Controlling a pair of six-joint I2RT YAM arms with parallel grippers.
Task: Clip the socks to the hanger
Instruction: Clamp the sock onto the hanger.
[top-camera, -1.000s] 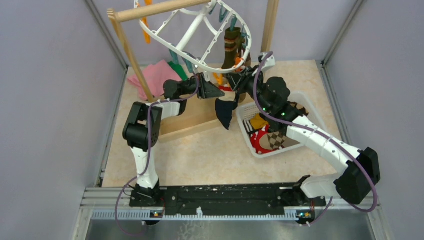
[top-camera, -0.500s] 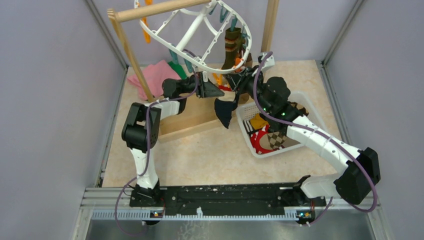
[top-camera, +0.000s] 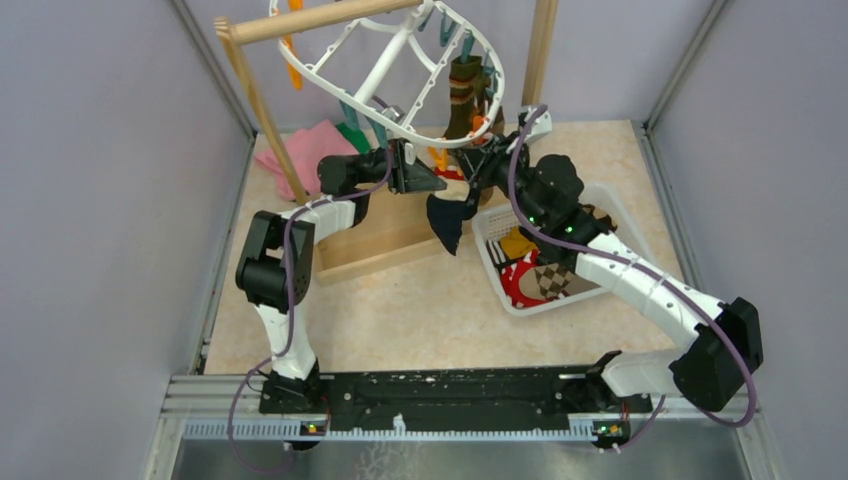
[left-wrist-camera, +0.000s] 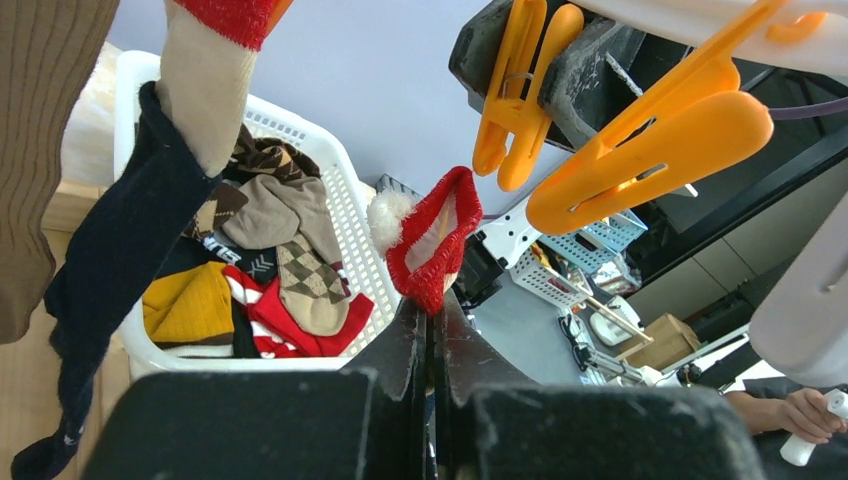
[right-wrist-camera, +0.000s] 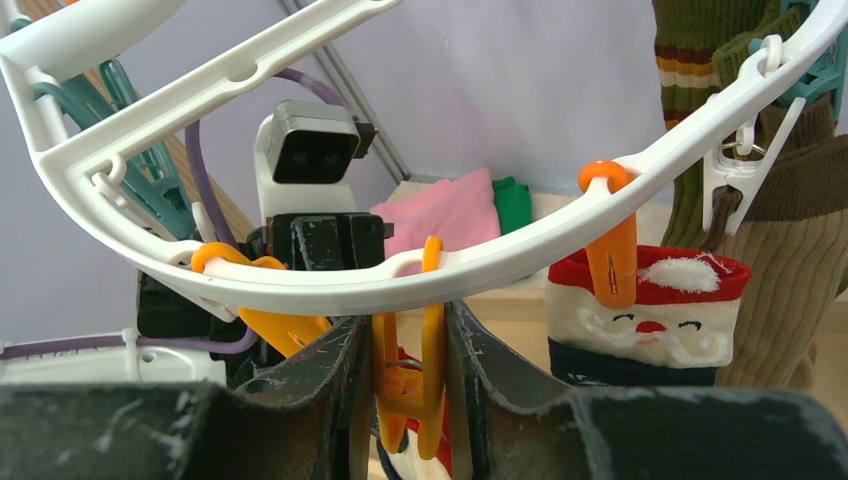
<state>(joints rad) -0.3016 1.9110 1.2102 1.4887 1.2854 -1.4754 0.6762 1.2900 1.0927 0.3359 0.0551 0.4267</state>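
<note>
The white oval hanger (top-camera: 392, 52) hangs tilted from the wooden pole; its rim crosses the right wrist view (right-wrist-camera: 500, 255). My right gripper (top-camera: 478, 160) (right-wrist-camera: 405, 345) is shut on an orange clip (right-wrist-camera: 425, 370) under that rim and squeezes it. My left gripper (top-camera: 438, 183) (left-wrist-camera: 432, 312) is shut on the red cuff of a sock (left-wrist-camera: 432, 245) with a white pompom, just below the orange clips (left-wrist-camera: 520, 90). A Santa sock (right-wrist-camera: 645, 310) with a navy foot (top-camera: 447, 222) hangs from another orange clip. An olive-brown striped sock (top-camera: 468, 95) hangs at the far rim.
A white slotted basket (top-camera: 487, 250) right of the grippers holds several socks: argyle, red, yellow, tan (left-wrist-camera: 290, 260). The wooden rack's pole (top-camera: 320, 18) and base board (top-camera: 385, 235) stand behind the left arm. Pink (top-camera: 305, 150) and green cloths lie at the back left.
My left arm has lifted a little and brought the sock cuff closer under the hanger rim. My right gripper has stayed on the orange clip.
</note>
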